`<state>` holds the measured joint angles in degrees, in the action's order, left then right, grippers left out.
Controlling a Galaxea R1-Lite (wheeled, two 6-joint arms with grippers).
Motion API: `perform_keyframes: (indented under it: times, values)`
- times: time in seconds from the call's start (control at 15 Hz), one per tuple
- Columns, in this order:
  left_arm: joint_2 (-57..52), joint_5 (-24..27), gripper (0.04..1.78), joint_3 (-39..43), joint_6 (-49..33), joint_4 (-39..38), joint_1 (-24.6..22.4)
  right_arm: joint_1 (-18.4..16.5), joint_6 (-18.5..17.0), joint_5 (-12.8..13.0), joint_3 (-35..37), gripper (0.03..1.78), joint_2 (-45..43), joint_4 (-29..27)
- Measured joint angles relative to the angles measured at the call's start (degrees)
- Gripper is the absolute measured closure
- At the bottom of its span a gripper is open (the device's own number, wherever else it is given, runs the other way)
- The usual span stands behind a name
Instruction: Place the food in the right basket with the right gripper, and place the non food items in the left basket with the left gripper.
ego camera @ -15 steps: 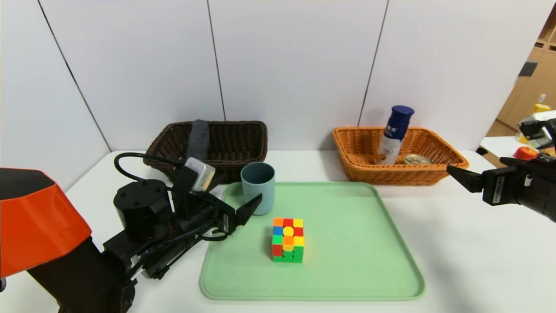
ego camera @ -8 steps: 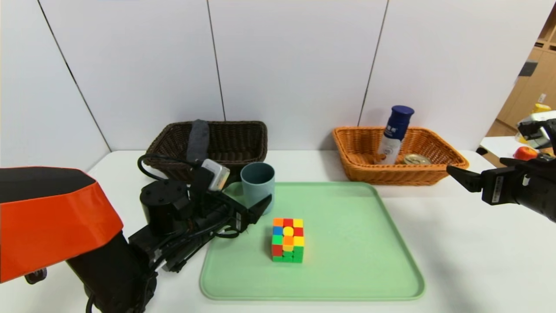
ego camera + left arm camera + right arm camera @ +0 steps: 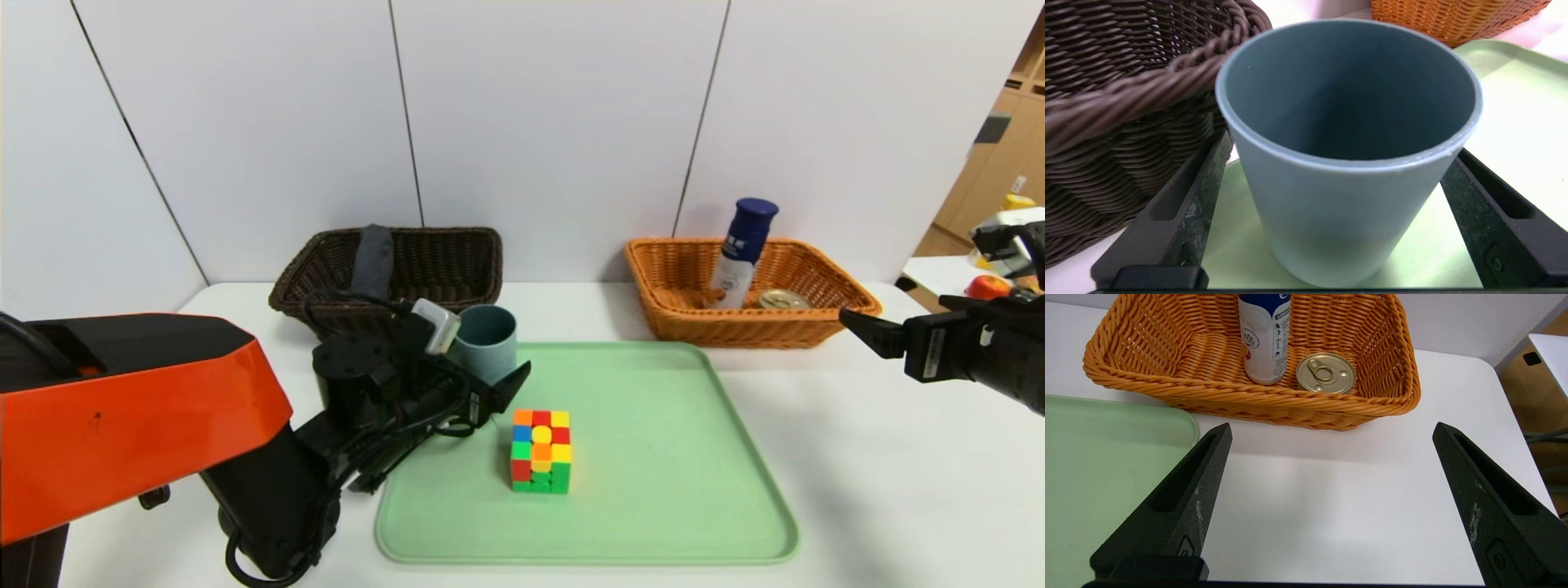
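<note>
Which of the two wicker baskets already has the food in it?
The orange-tan basket on the right holds the white bottle and the tin; the dark brown basket holds only a grey towel.

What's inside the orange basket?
Inside the orange basket stand a white bottle with a blue cap and a round tin. The bottle hides some wicker behind it.

The white counter (image 3: 857, 457) carries a green tray (image 3: 653, 506) at its centre, a dark brown basket (image 3: 457, 261) at eleven o'clock, and an orange-tan basket (image 3: 678, 314) at one o'clock.
</note>
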<state>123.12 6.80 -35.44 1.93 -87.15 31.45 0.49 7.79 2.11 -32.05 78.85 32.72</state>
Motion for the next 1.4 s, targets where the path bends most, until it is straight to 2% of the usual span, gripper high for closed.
perform_keyframes:
  times: [0.07, 0.27, 0.33, 0.8, 1.2, 1.4]
  values:
    - [0.22, -0.02, 0.13, -0.13, 0.02, -0.02, -0.01, -0.02, 0.01, 0.0, 0.0, 0.11, 0.04, 0.62]
    - [0.59, -0.13, 0.61, -0.23, 0.9, 0.0, -0.04, -0.05, 0.01, -0.02, 0.07, 0.11, 0.32, 1.26]
    - [0.63, -0.16, 0.67, -0.23, 1.1, 0.0, -0.04, -0.07, 0.04, 0.0, 0.13, 0.11, 0.34, 1.26]
    - [-0.66, 0.06, 0.69, 0.0, 0.77, 0.07, 0.27, -0.07, -0.02, 0.06, 0.63, 0.11, 0.43, 1.26]
    - [-10.86, 4.79, 0.7, 4.35, 0.49, 0.0, 1.18, -0.51, 0.04, 0.1, 0.0, 0.11, 1.74, 2.08]
    - [-16.29, 5.05, 0.7, 1.71, 0.44, 1.46, -0.37, -0.56, -0.07, 0.09, 0.07, 0.11, 2.33, 2.15]
